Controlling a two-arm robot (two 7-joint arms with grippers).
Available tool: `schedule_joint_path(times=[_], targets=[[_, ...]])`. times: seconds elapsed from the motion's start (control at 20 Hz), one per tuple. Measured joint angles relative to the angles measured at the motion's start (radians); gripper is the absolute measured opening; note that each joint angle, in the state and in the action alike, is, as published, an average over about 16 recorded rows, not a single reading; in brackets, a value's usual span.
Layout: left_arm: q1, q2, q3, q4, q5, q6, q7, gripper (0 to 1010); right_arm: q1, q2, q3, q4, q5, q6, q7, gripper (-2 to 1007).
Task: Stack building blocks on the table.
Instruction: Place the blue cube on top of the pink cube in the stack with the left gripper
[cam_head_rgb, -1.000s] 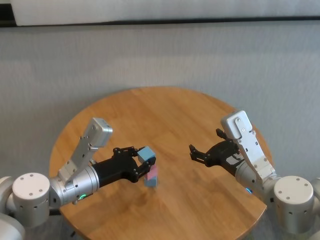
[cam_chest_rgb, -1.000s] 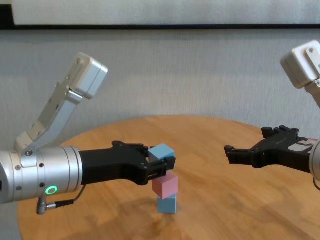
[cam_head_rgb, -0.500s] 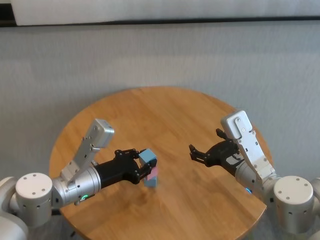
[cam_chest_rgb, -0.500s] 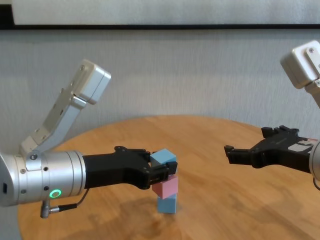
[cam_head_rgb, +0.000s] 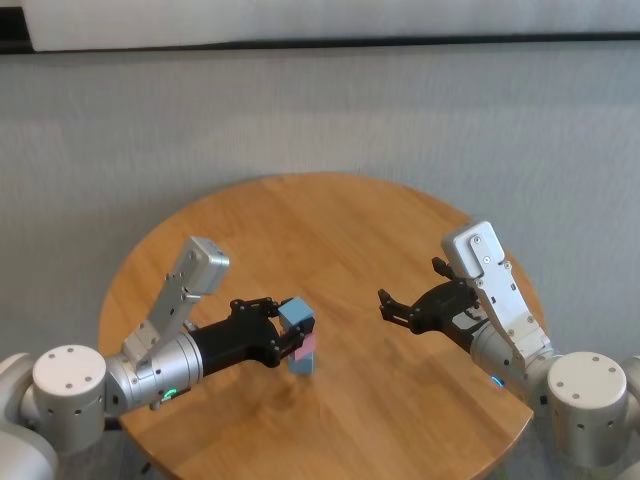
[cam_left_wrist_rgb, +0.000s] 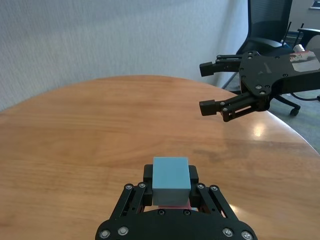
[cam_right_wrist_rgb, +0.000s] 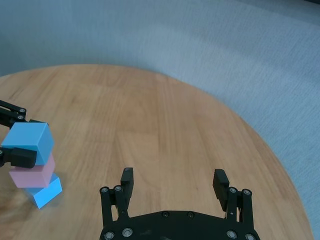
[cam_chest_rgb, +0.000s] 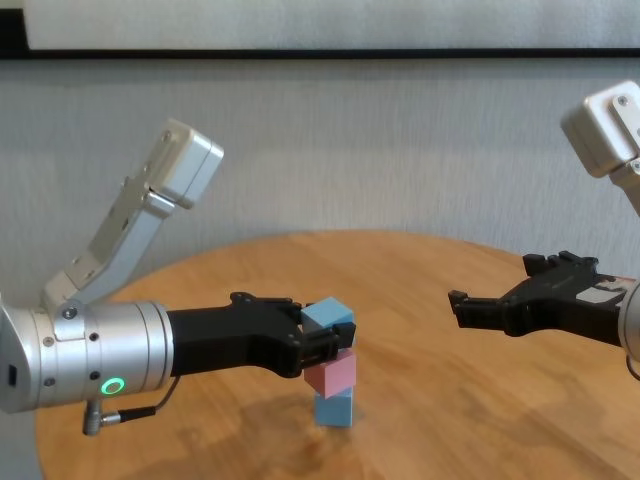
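Fingers of the left end effector (cam_chest_rgb: 325, 347) are clamped on a light blue block (cam_chest_rgb: 328, 315), which is set upon the pink block (cam_chest_rgb: 331, 373) (itself on a second blue block (cam_chest_rgb: 334, 408)) mid-tabletop (cam_head_rgb: 340, 230). Well apart, the right end effector (cam_chest_rgb: 478, 308) is held spread and empty.

office | black swivel chair (cam_left_wrist_rgb: 267, 30) | grey wall (cam_head_rgb: 320, 120) | round wood table (cam_head_rgb: 330, 230)

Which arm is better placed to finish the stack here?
Left. The left gripper is shut on the top light blue block, right above the pink block on the bottom light blue block. The right gripper hangs open, off to the side.
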Motion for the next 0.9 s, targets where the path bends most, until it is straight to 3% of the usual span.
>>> schedule_joint_path(times=[0.45,0.9], targets=[[0.014,0.012,-0.003,-0.041,-0.003,0.010,0.011,516,0.000,0.000,0.000,0.000,0.000,0.000,0.000,1005],[0.027,0.024,-0.007,-0.082,-0.001,0.016,0.031,784,0.000,0.000,0.000,0.000,0.000,0.000,0.000,1005]])
